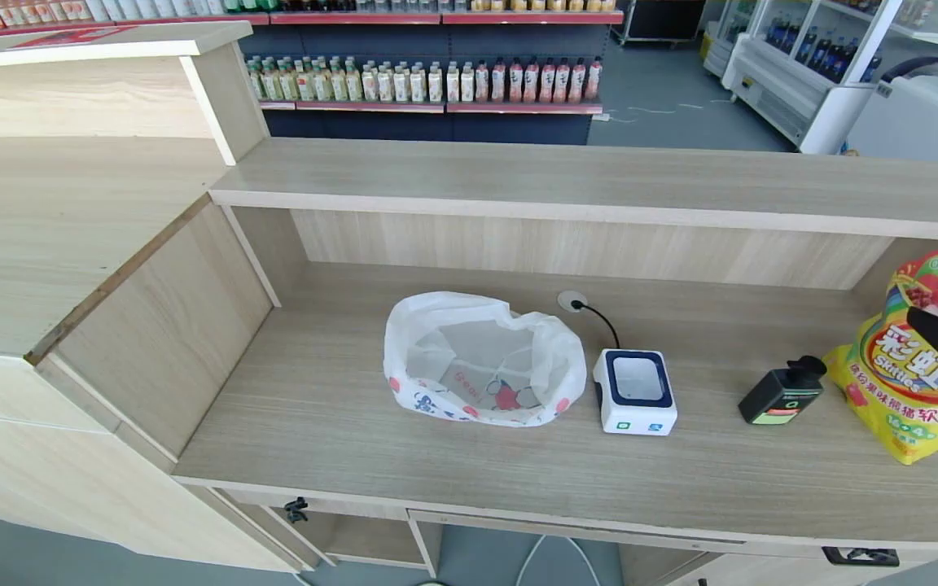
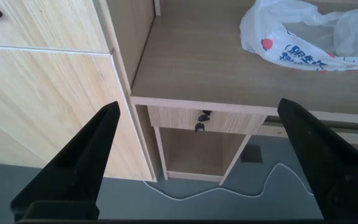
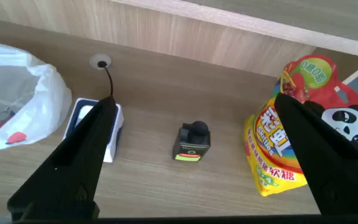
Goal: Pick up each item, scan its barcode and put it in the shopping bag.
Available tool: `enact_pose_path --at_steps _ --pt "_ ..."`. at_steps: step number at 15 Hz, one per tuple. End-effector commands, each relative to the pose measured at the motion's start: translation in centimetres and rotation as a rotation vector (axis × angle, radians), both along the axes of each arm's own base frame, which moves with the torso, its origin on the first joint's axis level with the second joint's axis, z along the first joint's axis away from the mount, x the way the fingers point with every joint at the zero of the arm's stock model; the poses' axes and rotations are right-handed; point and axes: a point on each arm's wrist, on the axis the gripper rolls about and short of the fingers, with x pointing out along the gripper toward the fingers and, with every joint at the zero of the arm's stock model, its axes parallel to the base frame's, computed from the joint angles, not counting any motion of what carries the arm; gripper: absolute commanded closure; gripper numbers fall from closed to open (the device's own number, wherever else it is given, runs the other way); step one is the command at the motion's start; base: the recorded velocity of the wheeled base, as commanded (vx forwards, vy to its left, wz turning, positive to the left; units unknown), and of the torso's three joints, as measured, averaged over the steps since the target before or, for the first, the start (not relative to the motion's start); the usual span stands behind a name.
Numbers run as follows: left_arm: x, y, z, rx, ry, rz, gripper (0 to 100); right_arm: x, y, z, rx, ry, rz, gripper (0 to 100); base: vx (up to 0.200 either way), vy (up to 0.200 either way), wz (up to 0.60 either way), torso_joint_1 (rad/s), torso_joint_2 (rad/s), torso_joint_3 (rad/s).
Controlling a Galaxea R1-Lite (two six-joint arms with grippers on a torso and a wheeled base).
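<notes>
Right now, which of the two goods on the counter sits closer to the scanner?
The small dark bottle; it lies between the scanner and the big yellow candy bag.

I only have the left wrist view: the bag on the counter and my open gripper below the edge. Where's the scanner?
Observer: The scanner stands on the counter, just right of the bag and apart from it.
Operator: Which items are out to scan?
Observer: Two. A dark bottle sits right of the scanner, and a yellow candy pack stands at the counter's right end.
Operator: Is the right arm holding anything?
Observer: No. The right gripper is open and empty, up by the candy pack.
</notes>
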Motion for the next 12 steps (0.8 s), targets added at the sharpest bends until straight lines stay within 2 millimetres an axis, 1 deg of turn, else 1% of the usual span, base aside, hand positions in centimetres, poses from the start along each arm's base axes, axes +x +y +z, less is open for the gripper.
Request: enact_pose_path --at_steps 1,3,5,7,10,12 --pt "0.0 0.0 0.0 0.000 0.000 0.000 0 5.2 -3.2 -4.9 -0.063 0.210 0.016 0 0.000 0.000 0.00 0.000 0.00 0.000" --pt "0.0 0.0 0.0 0.000 0.000 0.000 0 5.3 -3.7 -6.8 -0.070 0.286 0.004 0 0.000 0.000 0.00 0.000 0.00 0.000" --pt "0.0 0.0 0.0 0.000 0.000 0.000 0 5.3 -4.0 -7.9 -0.068 0.329 0.012 0 0.000 0.000 0.00 0.000 0.00 0.000" --pt "0.0 0.0 0.0 0.000 0.000 0.000 0 5.4 -4.6 -8.5 -0.051 0.355 0.005 0 0.000 0.000 0.00 0.000 0.00 0.000" --pt "0.0 0.0 0.0 0.000 0.000 0.000 0 6.5 -6.9 -10.2 -0.021 0.379 -0.055 0 0.000 0.000 0.00 0.000 0.00 0.000" --pt "0.0 0.0 0.0 0.000 0.000 0.000 0 7.5 -7.8 -11.2 -0.025 0.371 -0.069 0 0.000 0.000 0.00 0.000 0.00 0.000"
